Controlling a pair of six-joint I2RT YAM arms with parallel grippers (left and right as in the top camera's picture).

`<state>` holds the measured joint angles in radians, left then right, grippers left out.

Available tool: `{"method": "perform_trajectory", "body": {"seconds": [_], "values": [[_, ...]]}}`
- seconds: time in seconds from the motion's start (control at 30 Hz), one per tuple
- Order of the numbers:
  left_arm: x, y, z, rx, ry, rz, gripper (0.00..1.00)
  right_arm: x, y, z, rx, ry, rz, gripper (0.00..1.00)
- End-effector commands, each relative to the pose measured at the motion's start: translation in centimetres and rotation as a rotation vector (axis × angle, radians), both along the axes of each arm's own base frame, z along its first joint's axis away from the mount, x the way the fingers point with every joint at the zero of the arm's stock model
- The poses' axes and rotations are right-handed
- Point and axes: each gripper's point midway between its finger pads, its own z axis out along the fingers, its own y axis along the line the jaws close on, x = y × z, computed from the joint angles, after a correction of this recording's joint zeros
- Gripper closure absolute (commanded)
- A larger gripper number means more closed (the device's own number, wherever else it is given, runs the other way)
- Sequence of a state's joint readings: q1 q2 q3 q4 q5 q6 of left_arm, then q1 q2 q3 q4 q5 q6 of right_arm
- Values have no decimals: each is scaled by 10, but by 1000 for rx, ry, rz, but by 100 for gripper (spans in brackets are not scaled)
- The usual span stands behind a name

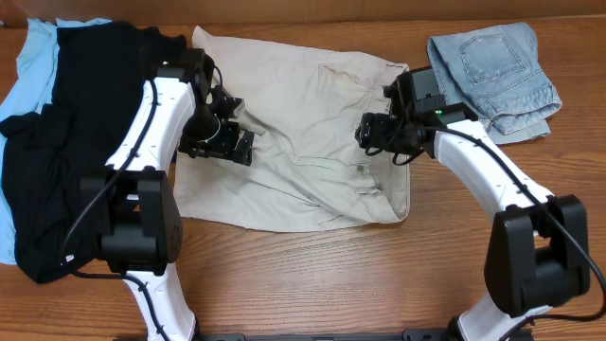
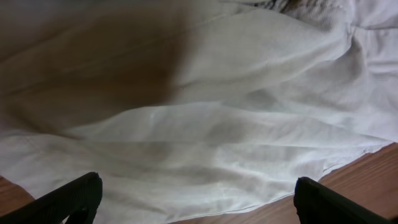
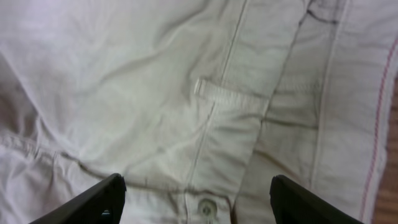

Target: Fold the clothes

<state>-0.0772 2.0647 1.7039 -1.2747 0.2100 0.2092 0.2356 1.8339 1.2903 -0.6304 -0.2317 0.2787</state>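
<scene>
Pale beige shorts [image 1: 303,133] lie spread and rumpled on the wooden table, waistband toward the right. My left gripper [image 1: 244,147] is open and empty, just above the shorts' left part; the left wrist view shows beige cloth [image 2: 205,130] and its hem between the spread fingers. My right gripper [image 1: 367,133] is open and empty, just above the waistband area; the right wrist view shows the fly seam, a belt loop and the button [image 3: 205,208]. A black garment [image 1: 66,142] and a sky-blue piece [image 1: 33,66] lie at the left. Folded faded denim [image 1: 494,76] lies at the far right.
Bare wooden table [image 1: 331,275] runs along the front, below the shorts. The black garment's pile lies under the left arm. The folded denim sits close behind the right arm's wrist.
</scene>
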Motion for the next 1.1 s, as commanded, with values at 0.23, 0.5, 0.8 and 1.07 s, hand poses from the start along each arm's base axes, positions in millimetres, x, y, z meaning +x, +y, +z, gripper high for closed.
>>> {"method": "perform_trajectory", "body": {"seconds": [0.23,0.5,0.8,1.07], "values": [[3,-4,1,-17,-17,6,0,7,-11,-57,-52,84,-31,34],[8,2,0,15,-38,4,0,9,-6,-65,-37,85,-20,54],[14,4,-1,29,-62,4,0,2,7,-65,-22,96,12,80],[14,4,-1,30,-63,4,0,8,5,-59,-17,74,24,96]]}}
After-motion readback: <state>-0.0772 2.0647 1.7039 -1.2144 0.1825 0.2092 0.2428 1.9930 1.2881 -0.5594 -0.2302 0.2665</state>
